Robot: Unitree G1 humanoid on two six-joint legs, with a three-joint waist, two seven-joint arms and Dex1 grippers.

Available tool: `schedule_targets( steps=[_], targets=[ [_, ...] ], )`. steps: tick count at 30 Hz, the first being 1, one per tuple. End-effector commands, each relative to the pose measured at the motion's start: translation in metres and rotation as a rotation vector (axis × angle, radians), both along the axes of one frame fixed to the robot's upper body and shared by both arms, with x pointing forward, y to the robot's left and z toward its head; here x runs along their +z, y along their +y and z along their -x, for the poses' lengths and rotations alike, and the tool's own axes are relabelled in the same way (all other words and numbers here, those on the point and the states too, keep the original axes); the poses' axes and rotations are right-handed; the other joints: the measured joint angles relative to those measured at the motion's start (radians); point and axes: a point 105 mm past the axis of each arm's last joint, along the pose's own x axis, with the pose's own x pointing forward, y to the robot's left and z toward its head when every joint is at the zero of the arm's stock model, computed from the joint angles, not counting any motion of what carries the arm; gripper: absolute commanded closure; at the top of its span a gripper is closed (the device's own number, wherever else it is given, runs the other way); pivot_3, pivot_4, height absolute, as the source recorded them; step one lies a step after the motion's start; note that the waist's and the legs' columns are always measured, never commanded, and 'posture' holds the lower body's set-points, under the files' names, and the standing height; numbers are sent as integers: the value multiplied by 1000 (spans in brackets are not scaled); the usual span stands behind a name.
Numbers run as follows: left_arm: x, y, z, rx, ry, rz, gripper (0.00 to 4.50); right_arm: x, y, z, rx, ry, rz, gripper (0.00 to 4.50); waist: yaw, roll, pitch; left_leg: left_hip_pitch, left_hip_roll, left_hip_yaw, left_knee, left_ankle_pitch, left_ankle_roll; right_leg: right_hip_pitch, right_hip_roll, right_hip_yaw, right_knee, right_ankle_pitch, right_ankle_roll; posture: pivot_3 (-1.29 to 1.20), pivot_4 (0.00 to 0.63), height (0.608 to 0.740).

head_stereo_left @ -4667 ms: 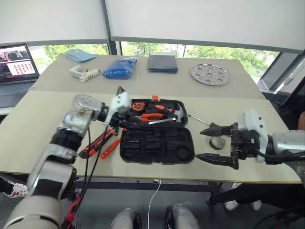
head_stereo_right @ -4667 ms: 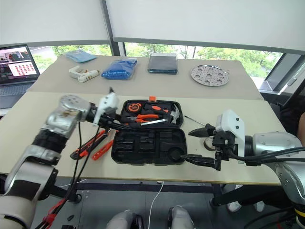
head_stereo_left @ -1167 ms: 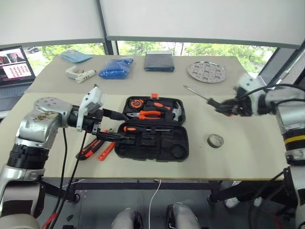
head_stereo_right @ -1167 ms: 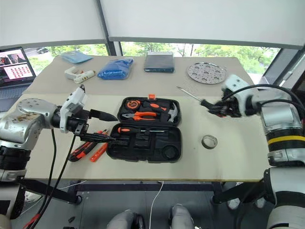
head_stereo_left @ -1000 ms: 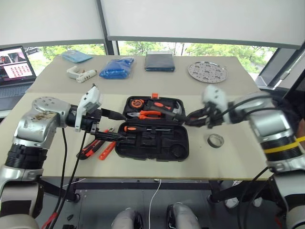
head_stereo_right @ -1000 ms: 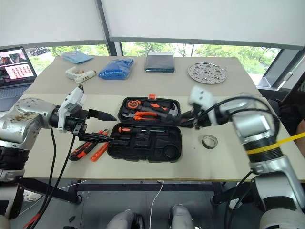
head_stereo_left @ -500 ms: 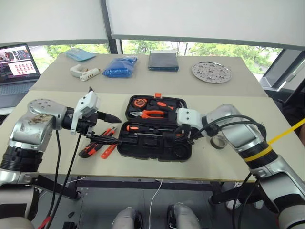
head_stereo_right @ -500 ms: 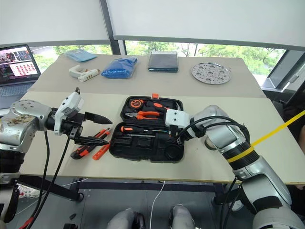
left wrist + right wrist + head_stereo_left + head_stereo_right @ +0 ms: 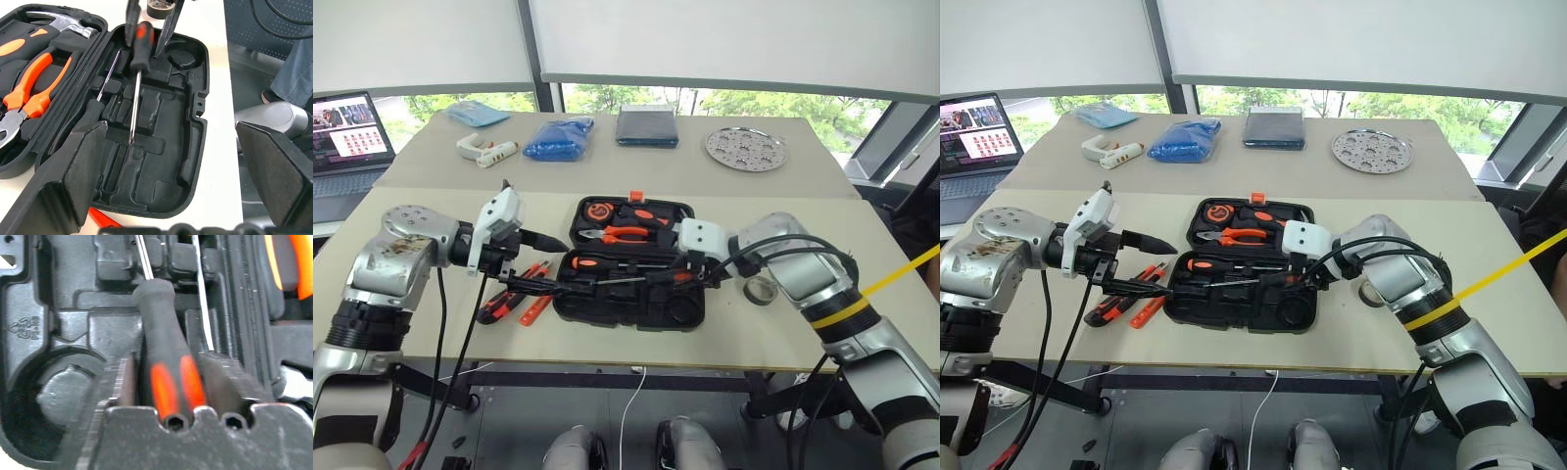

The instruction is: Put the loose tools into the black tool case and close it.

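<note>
I am easing my right gripper (image 9: pixel 146 24) apart around the screwdriver (image 9: pixel 138 63), releasing it level into the black tool case (image 9: pixel 636 294) slot, while my left gripper (image 9: pixel 533 259) is hanging wide open and empty.

Head stereo pair overhead, both wrist cameras close above the black tool case (image 9: pixel 631 284).

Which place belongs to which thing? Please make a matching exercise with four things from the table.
Things:
1. pliers
2. tape roll
3. utility knife
4. perforated metal disc

Places:
A. far table, on the robot's right
B. inside the black tool case
C. near table, beside the case on the robot's left
D. near table, beside the case on the robot's right

Pairs: 1-B, 2-D, 3-C, 4-A
</note>
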Motion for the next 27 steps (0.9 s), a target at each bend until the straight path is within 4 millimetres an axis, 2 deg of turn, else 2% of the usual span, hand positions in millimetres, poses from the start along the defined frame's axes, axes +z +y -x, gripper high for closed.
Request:
schedule_targets(
  steps=[1, 9, 10, 11, 14, 21, 22, 27],
  targets=[
    [12, -2, 0, -18, -52, 2, 0, 25, 12, -1, -13, -11, -107, 238, -2, 0, 0, 0, 0, 0, 0, 0, 0, 0, 0, 0, 0, 0, 0, 0, 150, 718],
    [12, -2, -2, -14, -57, 3, 0, 24, 13, -6, -49, -12, -140, 238, 1, 0, 0, 0, 0, 0, 0, 0, 0, 0, 0, 0, 0, 0, 0, 0, 150, 718],
    [12, -2, -2, -13, -57, 2, 0, 25, 15, -7, -58, -9, -160, 737, 0, 0, 0, 0, 0, 0, 0, 0, 0, 0, 0, 0, 0, 0, 0, 0, 150, 718],
    [12, -2, -2, -12, -57, 2, 0, 26, 16, -8, -61, -6, -173, 899, 0, 0, 0, 0, 0, 0, 0, 0, 0, 0, 0, 0, 0, 0, 0, 0, 150, 718],
    [12, -2, -2, -11, -57, 1, 0, 27, 18, -8, -62, 4, -188, 1856, 0, 0, 0, 0, 0, 0, 0, 0, 0, 0, 0, 0, 0, 0, 0, 0, 150, 718],
    [12, -1, -2, -8, -59, 0, 0, 18, 19, -9, -61, 23, -165, 4326, -1, 0, 0, 0, 0, 0, 0, 0, 0, 0, 0, 0, 0, 0, 0, 0, 150, 718],
    [11, -1, -2, -8, -59, -1, 0, 15, 18, -10, -61, 25, -155, 4445, -1, 0, 0, 0, 0, 0, 0, 0, 0, 0, 0, 0, 0, 0, 0, 0, 150, 718],
    [9, -1, -4, -5, -60, -5, 0, -13, 18, -9, -49, 43, -52, 4445, -2, 0, 0, 0, 0, 0, 0, 0, 0, 0, 0, 0, 0, 0, 0, 0, 150, 718]
  ],
)
